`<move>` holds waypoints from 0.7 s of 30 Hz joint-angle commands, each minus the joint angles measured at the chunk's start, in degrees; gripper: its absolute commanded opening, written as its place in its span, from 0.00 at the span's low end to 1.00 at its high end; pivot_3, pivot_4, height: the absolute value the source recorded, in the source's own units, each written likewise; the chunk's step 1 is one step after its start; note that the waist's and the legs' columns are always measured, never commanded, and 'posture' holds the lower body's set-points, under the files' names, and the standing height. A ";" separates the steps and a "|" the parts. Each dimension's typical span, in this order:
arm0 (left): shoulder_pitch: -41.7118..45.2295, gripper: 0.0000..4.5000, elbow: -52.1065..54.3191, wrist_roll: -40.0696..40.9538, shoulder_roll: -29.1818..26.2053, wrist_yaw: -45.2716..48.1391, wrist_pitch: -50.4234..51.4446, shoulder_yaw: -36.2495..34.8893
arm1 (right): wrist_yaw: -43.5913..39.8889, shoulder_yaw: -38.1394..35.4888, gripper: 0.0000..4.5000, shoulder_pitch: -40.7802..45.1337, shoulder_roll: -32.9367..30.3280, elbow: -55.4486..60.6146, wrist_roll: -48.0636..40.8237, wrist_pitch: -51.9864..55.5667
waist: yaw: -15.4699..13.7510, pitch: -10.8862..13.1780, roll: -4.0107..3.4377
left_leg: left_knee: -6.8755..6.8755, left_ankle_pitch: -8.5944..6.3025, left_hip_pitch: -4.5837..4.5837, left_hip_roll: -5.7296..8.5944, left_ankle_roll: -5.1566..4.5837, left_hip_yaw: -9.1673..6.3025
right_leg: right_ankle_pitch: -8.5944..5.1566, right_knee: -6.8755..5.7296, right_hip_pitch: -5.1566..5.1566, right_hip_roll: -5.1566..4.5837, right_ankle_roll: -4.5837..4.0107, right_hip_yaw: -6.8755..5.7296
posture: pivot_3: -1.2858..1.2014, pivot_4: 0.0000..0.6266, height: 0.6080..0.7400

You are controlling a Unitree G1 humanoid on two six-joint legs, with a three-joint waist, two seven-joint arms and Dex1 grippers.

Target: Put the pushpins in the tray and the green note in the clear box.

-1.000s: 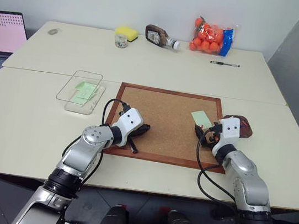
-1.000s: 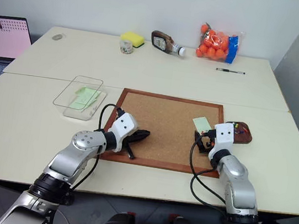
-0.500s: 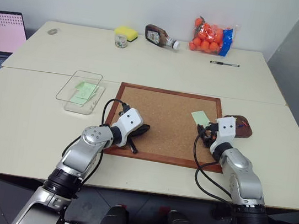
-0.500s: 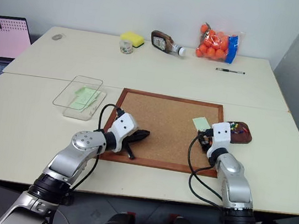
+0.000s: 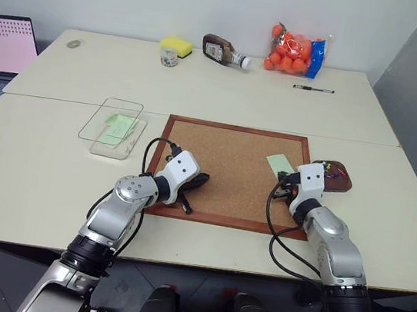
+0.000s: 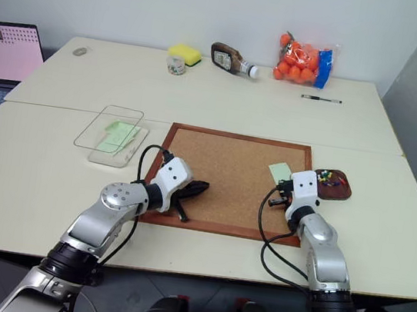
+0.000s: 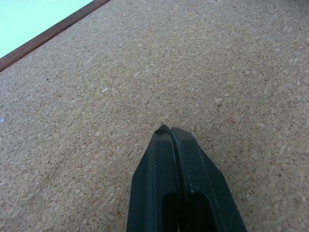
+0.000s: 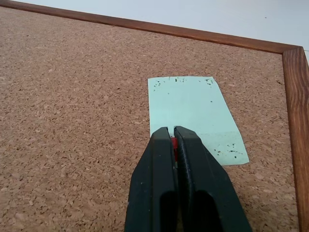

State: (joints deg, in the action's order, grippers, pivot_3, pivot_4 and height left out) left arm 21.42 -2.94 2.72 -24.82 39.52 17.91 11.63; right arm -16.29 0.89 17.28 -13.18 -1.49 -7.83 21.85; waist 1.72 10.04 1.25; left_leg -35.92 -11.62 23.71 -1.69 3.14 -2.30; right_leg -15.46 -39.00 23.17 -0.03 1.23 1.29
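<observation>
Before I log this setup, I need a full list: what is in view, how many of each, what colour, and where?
Cork board: one, brown, wood-framed, table centre.
Green note: one, pale green, on the board's right part.
Pushpin: one, red, between the right jaws, on the note.
Tray: one, dark brown, right of the board, coloured pins inside.
Clear box: one, transparent, left of the board, green paper inside.
Sponge: one, yellow, far edge.
Bottle: one, brown, lying beside the sponge.
Bag of oranges: one, far right.
Pen: one, black, near the bag.
Laptop: one, pink screen, far left.
Left gripper: jaws shut, empty, over the board.
Right gripper: jaws shut on the pushpin.
</observation>
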 commanded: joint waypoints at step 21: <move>3.65 0.08 -1.76 2.68 2.07 -0.92 2.40 -3.55 | -5.25 -1.67 0.00 4.19 -2.64 10.88 -3.18 -2.77 | -0.07 0.01 0.01 | -0.01 0.00 0.02 0.01 0.00 -0.02 | 0.00 0.00 0.00 0.00 0.00 -0.03 | 0.52 0.24 1.00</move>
State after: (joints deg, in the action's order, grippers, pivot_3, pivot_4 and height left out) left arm 22.95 -4.41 3.48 -23.30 38.95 18.95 10.81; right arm -20.89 -0.83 21.16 -15.18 6.18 -10.27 19.04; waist 1.65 10.05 1.26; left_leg -35.94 -11.62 23.74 -1.68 3.14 -2.32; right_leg -15.46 -39.00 23.17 -0.03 1.23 1.26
